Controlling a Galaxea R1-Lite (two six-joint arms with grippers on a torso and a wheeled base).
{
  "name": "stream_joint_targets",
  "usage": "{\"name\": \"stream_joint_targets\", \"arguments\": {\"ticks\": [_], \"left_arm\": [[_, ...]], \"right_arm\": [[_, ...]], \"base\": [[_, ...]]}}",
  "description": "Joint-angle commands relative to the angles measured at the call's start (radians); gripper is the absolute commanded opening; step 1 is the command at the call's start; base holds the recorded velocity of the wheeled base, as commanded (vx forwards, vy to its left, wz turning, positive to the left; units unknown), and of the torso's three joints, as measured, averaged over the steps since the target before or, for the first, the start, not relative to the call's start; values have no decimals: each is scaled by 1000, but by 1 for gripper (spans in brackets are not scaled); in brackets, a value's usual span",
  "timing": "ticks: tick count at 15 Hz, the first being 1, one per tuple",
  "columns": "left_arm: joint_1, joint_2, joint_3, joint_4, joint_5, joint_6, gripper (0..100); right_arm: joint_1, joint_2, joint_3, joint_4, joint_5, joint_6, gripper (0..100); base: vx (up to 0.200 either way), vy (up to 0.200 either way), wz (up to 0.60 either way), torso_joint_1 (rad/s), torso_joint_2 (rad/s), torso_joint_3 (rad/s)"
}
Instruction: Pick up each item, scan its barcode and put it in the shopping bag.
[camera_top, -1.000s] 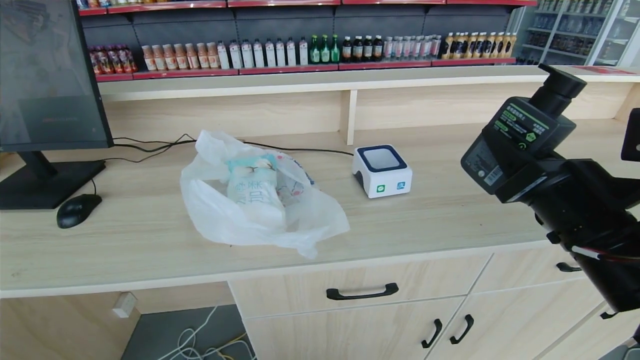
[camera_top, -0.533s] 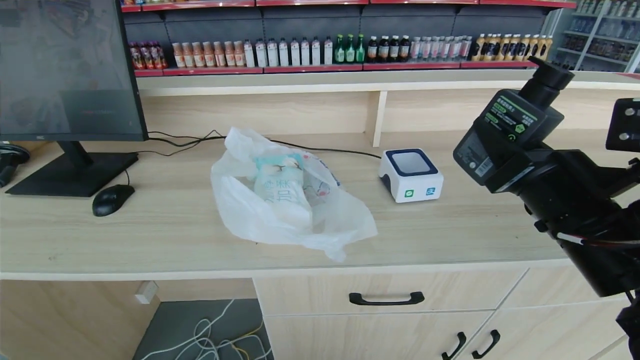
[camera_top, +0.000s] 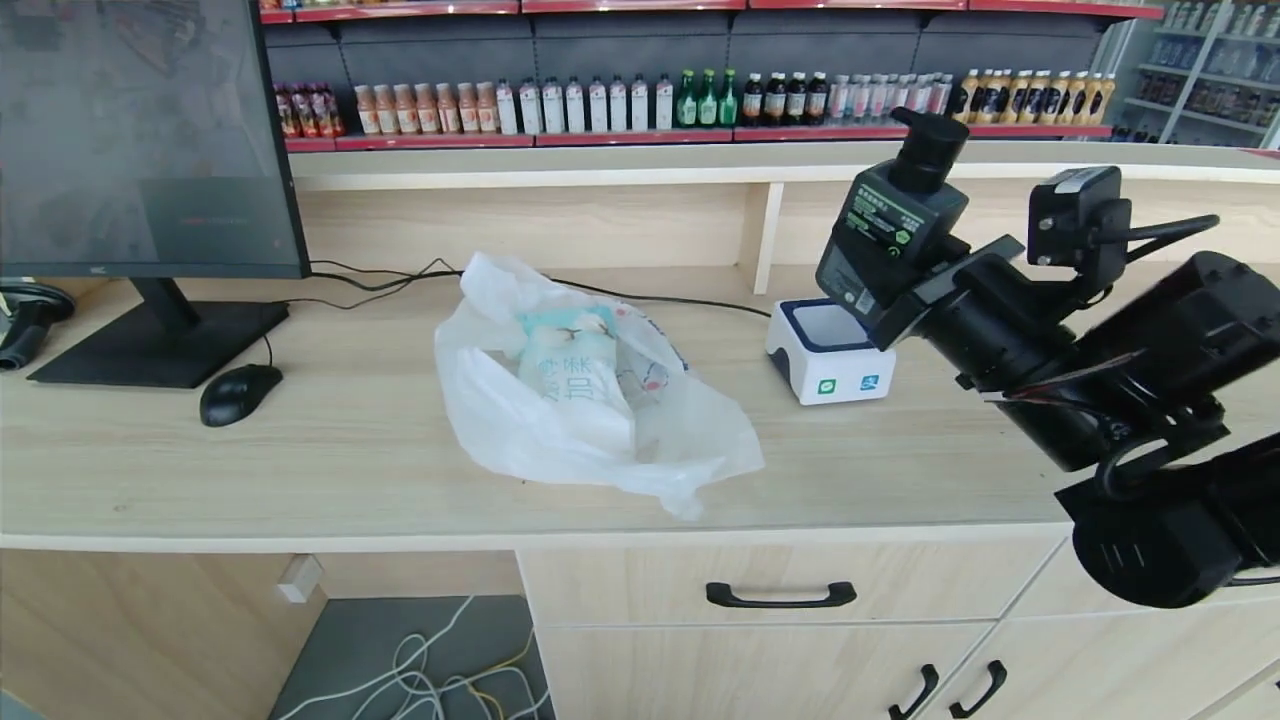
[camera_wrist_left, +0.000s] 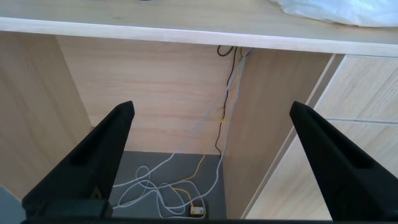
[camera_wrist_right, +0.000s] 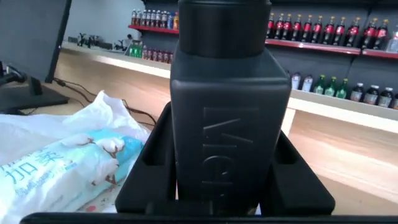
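1. logging the right gripper (camera_top: 915, 300): we find its jaws clamped on a black bottle (camera_top: 890, 225), tilted, at 1 o'clock of the white scanner (camera_top: 830, 365) and overlapping its far corner.
2. shopping bag (camera_top: 500, 420): lies on the counter (camera_top: 300, 470), at 9 o'clock of the scanner, with a tissue pack (camera_top: 575, 365) inside.
3. left gripper (camera_wrist_left: 214, 162): we note jaws spread wide, below the counter edge.

Right arm stretched forward, right gripper (camera_top: 915, 290) fingers clamped on black bottle (camera_top: 890, 225), left gripper (camera_wrist_left: 211, 107) fingers spread wide
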Motion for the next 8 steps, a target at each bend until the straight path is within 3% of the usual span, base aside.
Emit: {"name": "stream_joint_targets", "arguments": {"ticks": [1, 3, 8], "left_arm": [[0, 0, 0, 0, 0, 0, 100], [0, 0, 0, 0, 0, 0, 100], [0, 0, 0, 0, 0, 0, 100]], "right_arm": [[-52, 139, -95, -1, 86, -54, 0], [-48, 181, -153, -1, 116, -86, 0], [-87, 224, -219, -1, 413, -330, 0]], "base": [[0, 0, 0, 0, 0, 0], [0, 0, 0, 0, 0, 0], [0, 0, 0, 0, 0, 0]]}}
